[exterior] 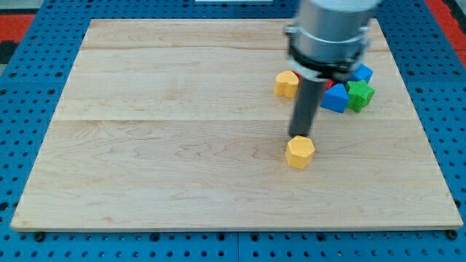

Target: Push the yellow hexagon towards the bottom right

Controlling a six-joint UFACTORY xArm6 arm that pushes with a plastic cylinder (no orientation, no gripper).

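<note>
The yellow hexagon lies on the wooden board, right of the middle. My tip is right at the hexagon's upper edge, touching or nearly touching it. The dark rod rises from there to the arm's grey body at the view's top. A second yellow block, roughly round or heart-shaped, lies above the hexagon, to the left of the rod.
A cluster of blocks lies at the upper right: a blue block, a green star-like block, another blue block, and a red block mostly hidden behind the rod. A blue pegboard surrounds the board.
</note>
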